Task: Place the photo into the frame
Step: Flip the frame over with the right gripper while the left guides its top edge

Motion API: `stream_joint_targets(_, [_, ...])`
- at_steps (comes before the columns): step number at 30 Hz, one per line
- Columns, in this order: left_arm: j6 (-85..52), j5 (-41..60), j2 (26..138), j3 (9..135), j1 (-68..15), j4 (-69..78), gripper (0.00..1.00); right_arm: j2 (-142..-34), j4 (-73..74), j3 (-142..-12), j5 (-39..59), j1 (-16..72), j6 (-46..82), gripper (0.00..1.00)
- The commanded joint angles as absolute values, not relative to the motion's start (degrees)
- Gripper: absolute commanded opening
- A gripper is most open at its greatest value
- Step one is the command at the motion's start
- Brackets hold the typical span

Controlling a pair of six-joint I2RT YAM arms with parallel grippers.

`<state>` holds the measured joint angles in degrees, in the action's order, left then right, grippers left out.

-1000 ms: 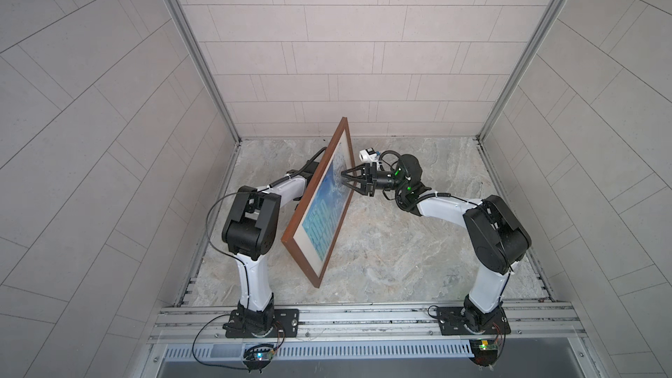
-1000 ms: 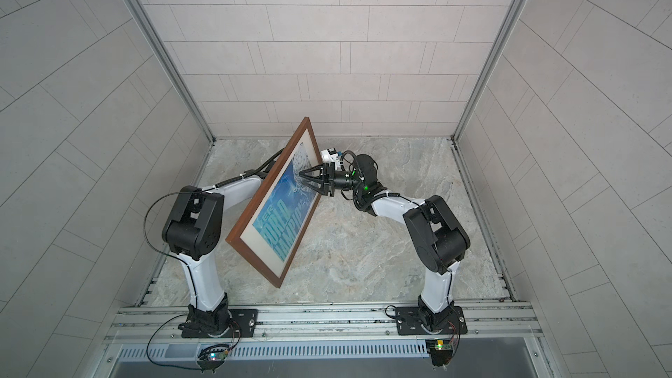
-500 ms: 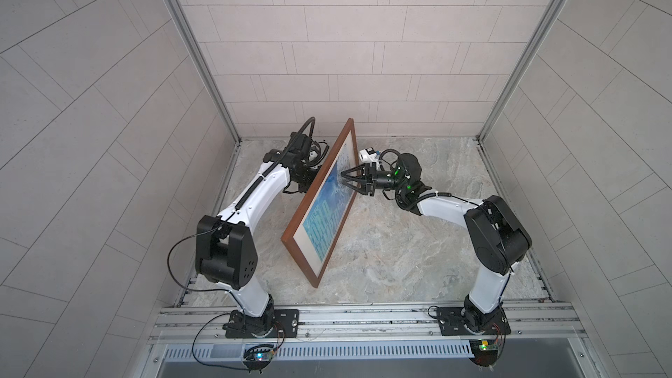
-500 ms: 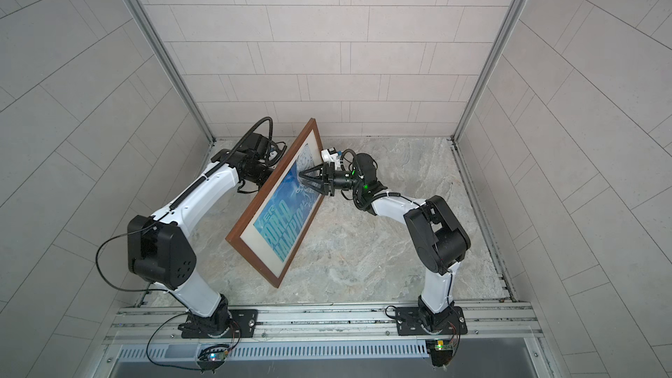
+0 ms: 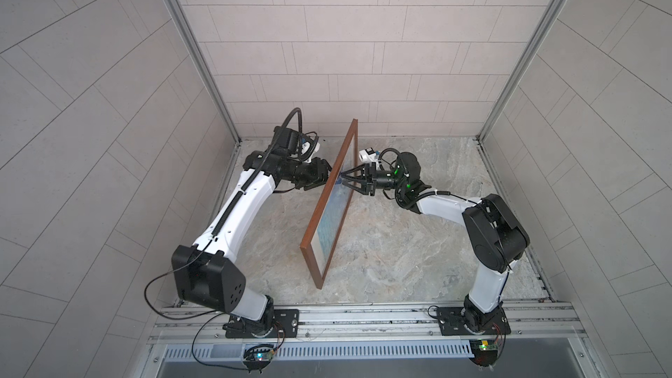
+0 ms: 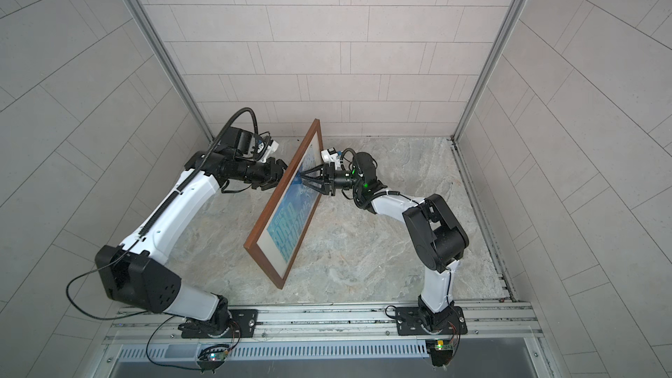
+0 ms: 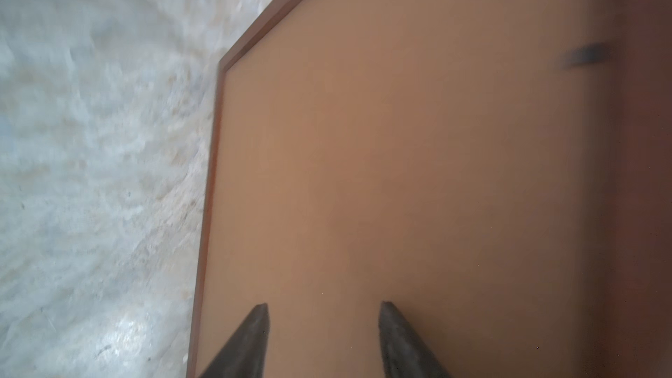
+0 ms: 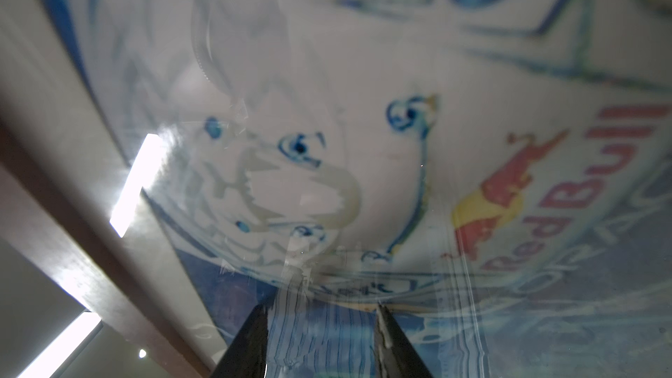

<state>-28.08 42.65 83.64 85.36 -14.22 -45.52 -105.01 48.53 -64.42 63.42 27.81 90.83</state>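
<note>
Item: the frame point(image 5: 313, 220), standing on one long edge mid-tabletop point(image 5: 400, 249), its long axis running from the near edge toward the far edge.
- The photo point(image 6: 291, 218) is facing the right edge.
- The backing board point(image 7: 400, 140) is facing the left edge.
- Left gripper point(image 5: 324, 176): fingers standing spread just beside the backing, pinching nothing.
- Right gripper point(image 8: 320, 306): fingers standing apart, tips at the glazed front.

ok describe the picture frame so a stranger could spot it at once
On the grey marbled tabletop, between the left hand and right hand, a thin dark-brown wooden rectangular frame stands on edge. Unlike the black hands beside it, it is a flat panel showing a blue photo with light-blue lettering toward the right hand.
</note>
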Motion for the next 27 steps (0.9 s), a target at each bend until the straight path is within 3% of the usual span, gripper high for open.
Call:
stream_joint_targets(1, [-32.9, 49.3, 80.0, 84.8, -13.1, -37.7, 0.6, -105.3, 48.3, -66.6, 63.7, 28.7, 89.7, 0.42])
stream_joint_targets(6, [-32.0, 50.6, 79.2, 86.8, -12.8, -38.9, 0.71, -104.6, 46.9, -66.9, 63.5, 29.1, 88.7, 0.42])
stream_joint_targets(15, [-28.8, 47.6, 78.5, 90.9, -12.8, -45.4, 0.79, -101.2, 33.0, -70.1, 62.7, 31.5, 78.7, 0.41])
stream_joint_targets(19, [-26.7, 40.4, 80.1, 92.5, -12.8, -52.2, 0.79, -99.8, 29.6, -71.3, 62.4, 32.3, 76.5, 0.41])
stream_joint_targets(27, [-25.6, 31.2, 80.4, 93.3, -12.0, -59.8, 0.78, -95.8, -4.2, -80.3, 58.0, 35.8, 52.1, 0.41])
